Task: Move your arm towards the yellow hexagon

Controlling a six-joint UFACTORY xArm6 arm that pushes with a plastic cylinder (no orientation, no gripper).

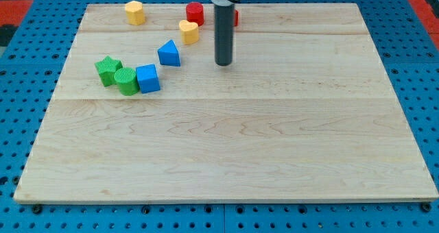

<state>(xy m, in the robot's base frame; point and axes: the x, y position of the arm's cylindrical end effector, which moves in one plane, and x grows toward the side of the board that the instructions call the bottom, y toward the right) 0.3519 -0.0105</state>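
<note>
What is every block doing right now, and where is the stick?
my tip: on the board, right of the blue triangle, touching no block.
yellow hexagon: alone near the top left.
yellow heart: standing free.
red cylinder: at the top edge.
red block: mostly hidden behind the rod.
blue triangle: standing free.
blue cube: against the green cylinder.
green star: against that cylinder.

Bright blocks on a pale wooden board [274, 157]

The dark grey rod [223, 34] is one plain colour down to my tip [223, 64]. There is a yellow hexagon block [134, 12], a yellow heart block [188, 31], a red round block [195, 13], a blue triangle block [169, 53], a blue cube block [147, 78], a green star block [107, 70] and a green round block [126, 81]. The blue table [27, 62] has rows of little dots.
</note>
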